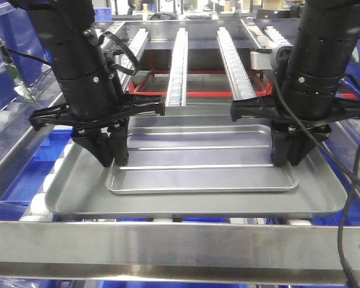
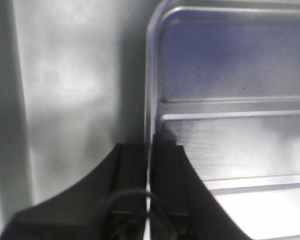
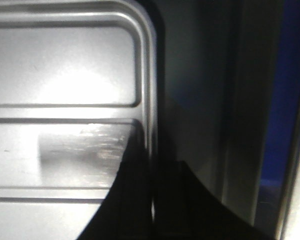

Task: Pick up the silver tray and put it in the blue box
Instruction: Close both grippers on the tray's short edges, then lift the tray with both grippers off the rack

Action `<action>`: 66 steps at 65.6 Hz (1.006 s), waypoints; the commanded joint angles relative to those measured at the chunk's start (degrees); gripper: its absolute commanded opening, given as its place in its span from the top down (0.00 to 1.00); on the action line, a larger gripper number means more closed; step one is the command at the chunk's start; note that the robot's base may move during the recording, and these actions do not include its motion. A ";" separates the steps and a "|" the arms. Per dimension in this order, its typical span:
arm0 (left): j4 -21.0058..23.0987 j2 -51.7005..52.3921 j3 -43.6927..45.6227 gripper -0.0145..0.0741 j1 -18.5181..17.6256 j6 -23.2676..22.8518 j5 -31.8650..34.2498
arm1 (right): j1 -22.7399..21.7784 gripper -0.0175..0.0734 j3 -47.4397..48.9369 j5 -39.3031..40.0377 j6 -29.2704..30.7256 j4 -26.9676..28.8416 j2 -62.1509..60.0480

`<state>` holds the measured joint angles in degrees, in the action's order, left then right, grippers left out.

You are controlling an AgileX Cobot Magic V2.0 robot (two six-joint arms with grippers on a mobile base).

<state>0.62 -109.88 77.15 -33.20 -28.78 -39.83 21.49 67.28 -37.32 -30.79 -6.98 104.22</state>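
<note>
The silver tray [image 1: 198, 159], shiny with two long ridges, lies inside a larger dull grey tray [image 1: 78, 201]. My left gripper [image 1: 111, 157] is shut on the silver tray's left rim; in the left wrist view [image 2: 149, 145] the rim runs between the fingers, with the tray floor [image 2: 230, 65] to the right. My right gripper [image 1: 286, 157] is shut on the right rim; in the right wrist view [image 3: 152, 160] the tray [image 3: 65, 65] lies to the left. Blue plastic [image 1: 21, 174] shows under the rollers at the left; I cannot tell whether it is the blue box.
The grey tray rests on white rollers [image 1: 41, 204] of a conveyor frame. A metal crossbar [image 1: 180, 240] runs along the front. Roller rails [image 1: 179, 60] and red bars [image 1: 204, 93] lie behind. Blue crates [image 1: 9, 57] stand at the far left.
</note>
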 commanded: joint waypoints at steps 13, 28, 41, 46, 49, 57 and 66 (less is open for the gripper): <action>-0.22 2.57 1.24 0.95 -0.30 0.08 1.03 | -0.15 0.75 1.27 1.06 0.38 -0.84 -1.94; 0.06 2.57 1.68 0.95 -0.30 0.08 1.95 | -0.15 0.75 1.47 1.84 0.38 -0.84 -1.94; -1.06 6.16 5.86 0.95 -0.30 0.08 -2.64 | -0.15 0.75 7.63 -6.74 0.30 -0.84 -5.18; -1.35 8.37 7.01 0.95 -0.30 0.08 -4.94 | -0.11 0.75 9.16 -8.73 -0.79 -0.84 -6.85; -1.33 9.64 7.04 0.95 -0.42 0.08 -5.36 | -0.11 0.75 9.21 -9.88 -2.04 -0.84 -7.89; -1.33 11.77 7.04 0.95 -0.63 -0.15 -8.25 | 0.97 0.75 8.37 -13.16 -3.98 -0.75 -11.31; -1.33 14.51 5.08 0.95 -1.60 -1.03 -9.83 | 4.70 0.75 3.96 -12.33 -9.07 -2.42 -16.90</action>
<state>-0.55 -100.34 82.06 -33.79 -28.78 -49.80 24.14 72.06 -50.76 -35.98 -7.34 93.20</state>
